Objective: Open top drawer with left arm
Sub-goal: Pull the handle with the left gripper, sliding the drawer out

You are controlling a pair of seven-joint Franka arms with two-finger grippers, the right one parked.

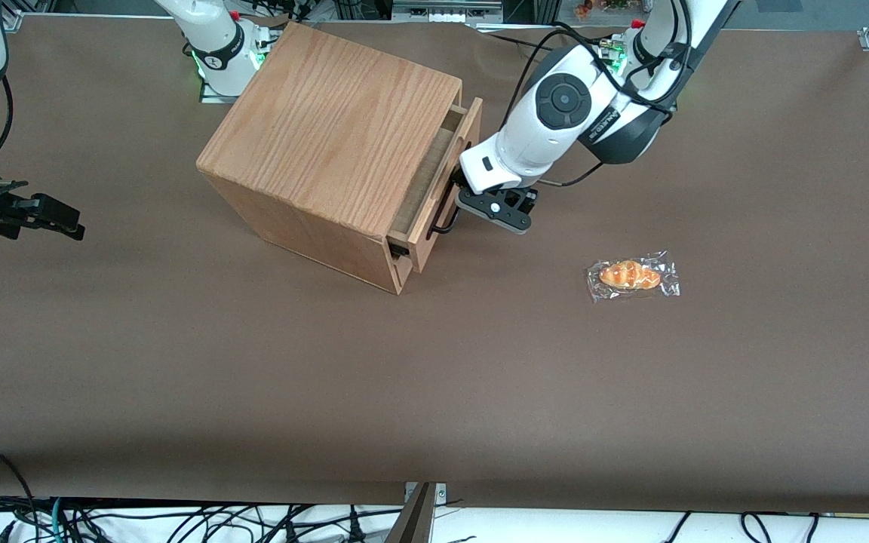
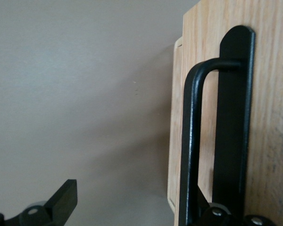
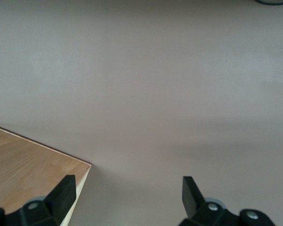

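Nearest the camera is a wrapped bread roll point(image 1: 632, 276), just below mid-height of the frame toward the working arm's end, lying on the brown table point(image 1: 404, 392) well apart from everything else.

Up in the upper middle of the frame sits the oak cabinet point(image 1: 329, 128), turned at an angle. The top drawer point(image 1: 451, 162) is slid out a little way, so a dark gap shows between its front panel and the cabinet body. The panel faces the working arm's end of the table, and its long axis runs diagonally from the upper part of the frame down toward the camera. The black wire handle point(image 1: 446, 211) runs along that same line.

The left arm point(image 1: 563, 105) reaches down so the gripper point(image 1: 465, 197) is right at the handle. In the wrist view the fingers point(image 2: 61, 200) are spread apart, not pinching, with the handle bar point(image 2: 191, 141) between them, close to the finger by the drawer front point(image 2: 269, 117).
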